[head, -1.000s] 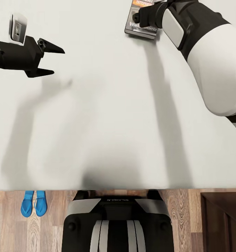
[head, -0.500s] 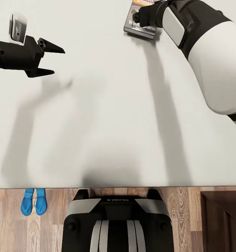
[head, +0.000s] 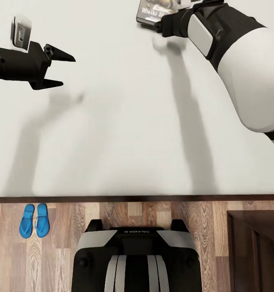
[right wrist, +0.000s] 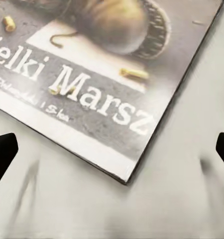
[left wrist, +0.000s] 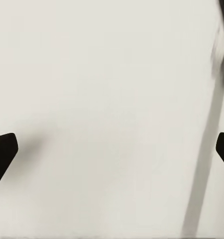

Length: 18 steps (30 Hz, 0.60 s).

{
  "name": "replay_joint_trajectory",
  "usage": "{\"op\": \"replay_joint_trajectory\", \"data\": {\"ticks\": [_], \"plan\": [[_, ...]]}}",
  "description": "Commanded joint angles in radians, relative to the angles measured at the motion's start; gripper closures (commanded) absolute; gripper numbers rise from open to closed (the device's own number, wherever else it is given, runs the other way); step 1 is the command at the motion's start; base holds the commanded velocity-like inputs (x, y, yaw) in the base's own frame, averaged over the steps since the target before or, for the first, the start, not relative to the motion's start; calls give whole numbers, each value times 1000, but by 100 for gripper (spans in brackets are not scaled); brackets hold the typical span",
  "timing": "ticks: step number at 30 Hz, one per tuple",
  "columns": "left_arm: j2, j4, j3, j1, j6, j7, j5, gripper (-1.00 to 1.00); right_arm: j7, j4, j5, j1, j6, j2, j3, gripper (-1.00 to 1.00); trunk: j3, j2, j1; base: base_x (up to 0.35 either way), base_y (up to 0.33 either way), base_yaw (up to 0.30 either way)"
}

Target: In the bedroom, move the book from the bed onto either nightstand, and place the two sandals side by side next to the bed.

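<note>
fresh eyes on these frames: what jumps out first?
The right arm stretched far across the pale bed, its right gripper over the near corner of the book at the far side; in the wrist view the jaws stand wide apart over the "Wielki Marsz" cover. Next, the left gripper hangs open above bare mattress. Then the blue sandals, side by side on the wood floor beside the bed.

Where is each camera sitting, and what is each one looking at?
Head view: high on the robot, looking down on the bed, both arms, its own base, the sandals and floor.
Left wrist view: on the left arm, facing bare mattress between the left gripper fingertips.
Right wrist view: on the right arm, facing the book, with the right gripper tips at the edges.
Head and right wrist views share the book.
</note>
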Motion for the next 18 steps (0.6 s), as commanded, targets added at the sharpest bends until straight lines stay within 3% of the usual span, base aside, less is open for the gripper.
{"op": "replay_joint_trajectory", "data": {"ticks": [1,6,11,12,18], "plan": [[0,0,0,-1,2,10,9,-100,2,-2,1,0,6,-1,8,-100,0,0,0,-97,-47,0],[0,0,0,-1,1,10,9,-100,3,-6,0,-6,6,-3,7,-100,0,0,0,-44,-21,0],[0,0,0,-1,0,10,9,-100,53,-10,-6,-84,9,-9,6,-100,0,0,0,-12,-6,0],[0,0,0,-1,0,10,9,-100,84,-10,-9,-125,23,-22,6,-100,0,0,0,-3,-2,0],[-1,0,-1,-1,-4,10,8,-100,109,-28,-10,-160,63,-38,3,-100,0,0,0,-2,-1,0]]}}
